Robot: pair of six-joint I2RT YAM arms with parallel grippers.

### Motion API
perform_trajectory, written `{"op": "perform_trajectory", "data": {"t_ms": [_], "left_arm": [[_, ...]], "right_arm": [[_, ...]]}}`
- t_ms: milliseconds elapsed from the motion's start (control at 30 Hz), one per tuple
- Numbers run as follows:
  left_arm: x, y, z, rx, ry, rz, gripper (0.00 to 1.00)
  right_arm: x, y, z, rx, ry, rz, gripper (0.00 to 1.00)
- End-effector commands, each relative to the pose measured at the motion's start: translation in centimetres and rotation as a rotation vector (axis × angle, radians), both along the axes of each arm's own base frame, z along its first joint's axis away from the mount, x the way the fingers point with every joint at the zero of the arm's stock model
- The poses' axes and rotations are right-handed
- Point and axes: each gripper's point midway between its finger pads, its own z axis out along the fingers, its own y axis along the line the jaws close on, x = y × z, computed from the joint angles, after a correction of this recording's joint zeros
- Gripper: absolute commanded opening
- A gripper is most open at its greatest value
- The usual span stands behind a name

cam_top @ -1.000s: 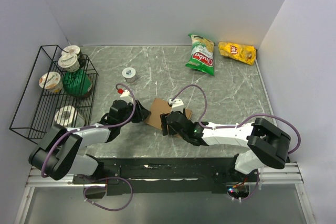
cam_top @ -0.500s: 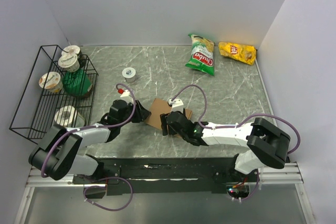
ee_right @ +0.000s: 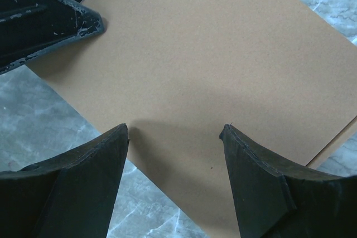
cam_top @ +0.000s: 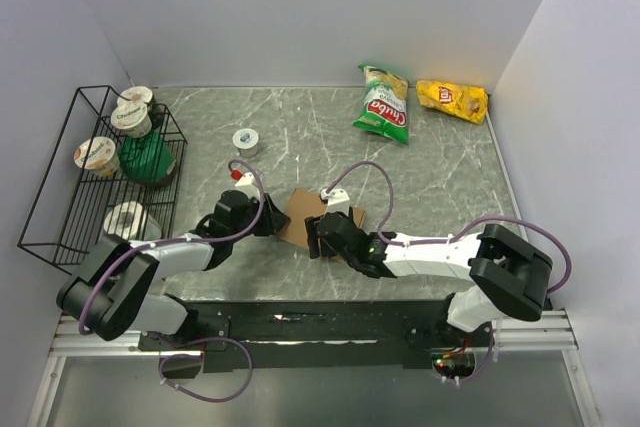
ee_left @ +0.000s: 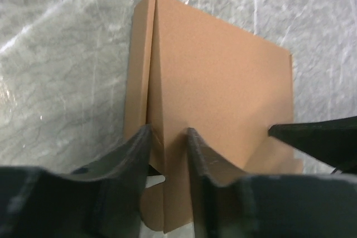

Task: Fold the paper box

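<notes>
The paper box lies on the table near its front edge, between the two arms, with the left gripper at its left side and the right gripper over its near right part. From above, little of the cardboard shows between the black grippers. The left wrist view shows more: a narrow strip is folded along a crease beside the wide panel, and that crease runs straight between the fingers. These stand narrowly apart on either side of it, but I cannot tell whether they press the cardboard. The right wrist view shows only a flat, plain panel with the right gripper's fingers spread wide over its near edge and nothing between them. A finger of the other arm crosses its top left corner. Only the overhead view takes in the wire rack of cups on the left, the green bag and the yellow bag at the back.
</notes>
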Motion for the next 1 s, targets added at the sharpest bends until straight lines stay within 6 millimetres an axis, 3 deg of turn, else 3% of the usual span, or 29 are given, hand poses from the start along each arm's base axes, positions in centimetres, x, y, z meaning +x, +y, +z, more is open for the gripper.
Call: {"op": "perform_trajectory", "data": {"t_ms": [0, 100, 167, 233, 333, 467, 567, 733, 833, 967], "left_arm": [[-2.4, 0.1, -2.1, 0.047, 0.085, -0.047, 0.32], [-2.5, -0.2, -2.0, 0.04, 0.089, -0.061, 0.26], [-2.7, -0.3, -2.4, 0.046, 0.105, -0.07, 0.29], [-2.7, 0.1, -2.9, 0.074, 0.113, -0.057, 0.35], [-2.0, 0.8, -1.9, 0.089, 0.066, -0.02, 0.48], [-1.4, 1.5, -0.6, 0.1, 0.014, 0.02, 0.71], [-1.1, 2.3, -0.5, 0.116, 0.004, 0.066, 0.8], [-1.3, 3.1, -1.9, 0.103, 0.044, 0.123, 0.8], [-1.3, 2.5, -2.1, 0.067, 0.043, 0.108, 0.74], [-1.7, 2.1, -3.7, 0.073, 0.088, 0.087, 0.38]], "right_arm": [[-0.2, -0.8, -1.5, -0.046, 0.029, -0.008, 0.75], [-0.2, -0.6, -1.5, -0.046, 0.03, -0.005, 0.75], [-0.2, -0.7, -1.5, -0.051, 0.031, -0.005, 0.76], [-0.2, -0.7, -1.6, -0.054, 0.031, -0.004, 0.75], [-0.2, -1.0, -1.9, -0.066, 0.033, -0.008, 0.75], [-0.3, -1.1, -2.3, -0.081, 0.039, -0.008, 0.75], [-0.3, -1.4, -2.6, -0.095, 0.044, -0.014, 0.76], [-0.5, -1.8, -2.7, -0.106, 0.044, -0.016, 0.75], [-0.4, -1.7, -2.8, -0.11, 0.046, -0.015, 0.75], [-0.2, -1.7, -2.6, -0.12, 0.031, 0.0, 0.76]]}}
